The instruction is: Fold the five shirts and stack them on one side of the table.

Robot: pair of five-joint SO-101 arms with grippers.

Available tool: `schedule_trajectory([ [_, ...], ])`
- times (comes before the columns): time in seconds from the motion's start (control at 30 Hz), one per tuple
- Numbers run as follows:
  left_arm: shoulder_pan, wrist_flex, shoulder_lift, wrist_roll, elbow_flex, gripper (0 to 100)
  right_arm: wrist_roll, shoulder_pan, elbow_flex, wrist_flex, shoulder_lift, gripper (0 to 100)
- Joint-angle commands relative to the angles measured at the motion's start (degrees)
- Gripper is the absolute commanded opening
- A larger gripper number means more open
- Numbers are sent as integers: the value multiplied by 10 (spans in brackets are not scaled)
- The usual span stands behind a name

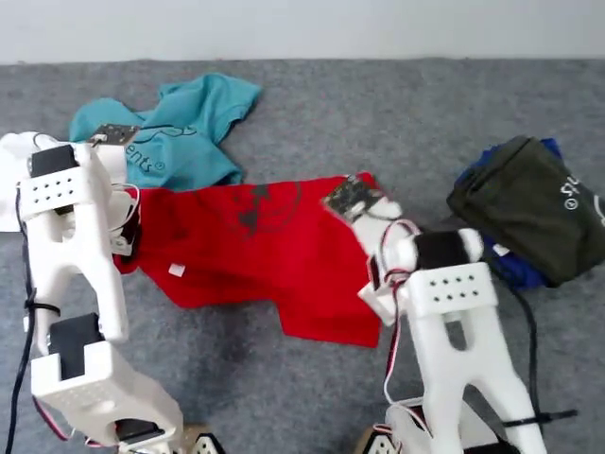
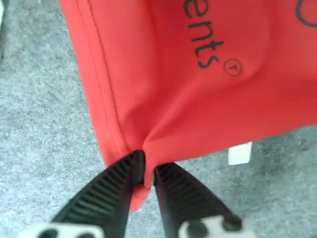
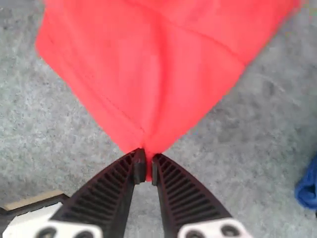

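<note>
A red shirt [image 1: 255, 246] with dark print lies spread across the middle of the grey table. My left gripper [image 2: 144, 171] is shut on the red shirt's [image 2: 198, 74] hem at its left edge, pinching a fold. At the shirt's right side, my right gripper [image 3: 145, 166] is shut on a corner of the red shirt [image 3: 158, 64], the cloth puckered between the black fingers. A teal shirt [image 1: 180, 128] lies crumpled at the back left. Folded shirts, dark green [image 1: 529, 203] over blue [image 1: 515, 270], sit stacked at the right.
A white cloth [image 1: 11, 175] shows at the far left edge behind the left arm. Grey carpet-like table surface [image 1: 397, 113] lies bare at the back middle and the front between the two arm bases.
</note>
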State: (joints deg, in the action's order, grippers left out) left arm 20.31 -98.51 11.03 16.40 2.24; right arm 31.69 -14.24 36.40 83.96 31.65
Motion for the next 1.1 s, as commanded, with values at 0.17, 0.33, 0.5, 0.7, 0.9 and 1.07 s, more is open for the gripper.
schedule_trajectory([
  [0.17,4,29,-28,8,1,13,9,-47,58,-81,13,9],
  [0.33,4,31,-28,8,1,13,9,-49,78,-87,15,9],
  [0.5,4,30,-28,8,1,13,9,-49,82,-87,15,9],
  [0.7,4,30,-28,8,1,13,9,-60,110,-87,17,9],
  [0.9,4,30,-28,8,1,13,9,-104,122,-93,18,9],
  [1.07,4,30,-28,8,1,13,8,-115,122,-95,16,9],
])
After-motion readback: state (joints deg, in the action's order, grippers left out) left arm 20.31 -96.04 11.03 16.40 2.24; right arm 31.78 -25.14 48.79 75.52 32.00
